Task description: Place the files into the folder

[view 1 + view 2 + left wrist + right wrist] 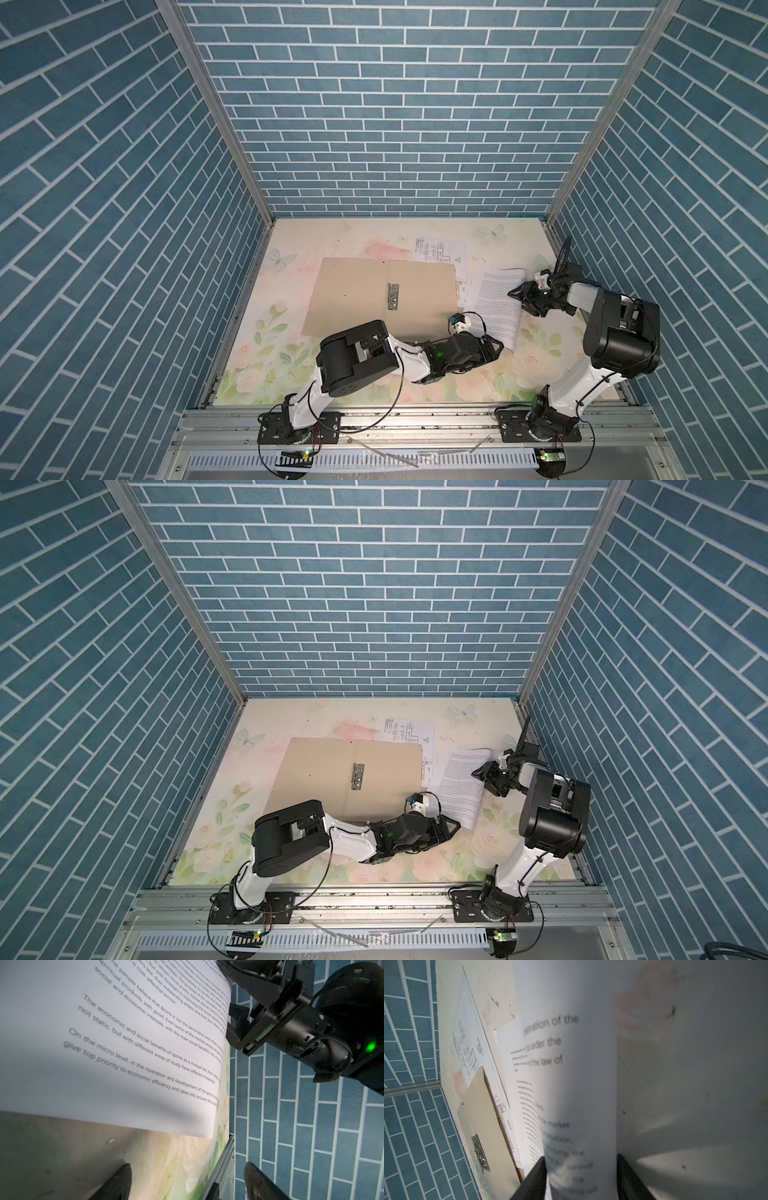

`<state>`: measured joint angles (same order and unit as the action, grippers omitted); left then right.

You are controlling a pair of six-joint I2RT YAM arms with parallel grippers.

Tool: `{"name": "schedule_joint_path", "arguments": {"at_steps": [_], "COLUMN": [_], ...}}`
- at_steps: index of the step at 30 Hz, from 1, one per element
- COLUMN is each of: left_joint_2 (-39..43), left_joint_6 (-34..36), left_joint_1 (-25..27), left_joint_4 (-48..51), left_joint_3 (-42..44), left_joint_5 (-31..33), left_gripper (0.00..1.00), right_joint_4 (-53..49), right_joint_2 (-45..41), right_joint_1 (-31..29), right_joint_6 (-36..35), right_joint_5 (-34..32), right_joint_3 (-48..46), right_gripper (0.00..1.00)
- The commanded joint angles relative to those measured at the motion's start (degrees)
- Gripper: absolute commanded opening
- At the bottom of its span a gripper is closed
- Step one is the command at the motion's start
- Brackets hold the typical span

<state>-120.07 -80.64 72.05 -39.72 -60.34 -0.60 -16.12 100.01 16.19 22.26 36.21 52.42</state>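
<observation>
Here: floral bench (249, 365), blue brick-pattern walls (395, 124); text sheet (494, 307) lies long axis far-to-near, right fingers (537, 1180) clamping its lifted edge, left fingers (118, 1182) spread wide near its corner.

floral tabletop (266, 357) | blue brick-pattern walls (395, 124) | aluminium front rail (436, 419) | slotted cable duct (232, 459)

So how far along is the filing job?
Done: folder lies open flat. In hand: right pincer grips the text sheet by its raised edge; left pincer open by its near corner. Left: both sheets are outside; drawing sheet sits partly under the folder's corner.
</observation>
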Motion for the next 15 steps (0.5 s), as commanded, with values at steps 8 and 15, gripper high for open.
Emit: {"name": "schedule_joint_path", "arguments": {"at_steps": [8,15], "left_joint_2": [5.79,11.34], "left_joint_6": [11.10,34.43], "left_joint_1": [0.54,1.33], "left_joint_4": [7.72,27.04], "left_joint_3": [1.13,-2.62], "left_joint_5": [5.61,11.83], "left_gripper": [0.86,0.90], "right_joint_4": [-0.76,-1.14], "right_joint_2": [0.19,0.19], "right_joint_1": [0.25,0.25], "right_joint_6": [0.33,0.15], "right_joint_5": [-2.90,-3.46], "right_joint_3": [-1.97,-1.97], "right_gripper": [0.53,0.53]}}
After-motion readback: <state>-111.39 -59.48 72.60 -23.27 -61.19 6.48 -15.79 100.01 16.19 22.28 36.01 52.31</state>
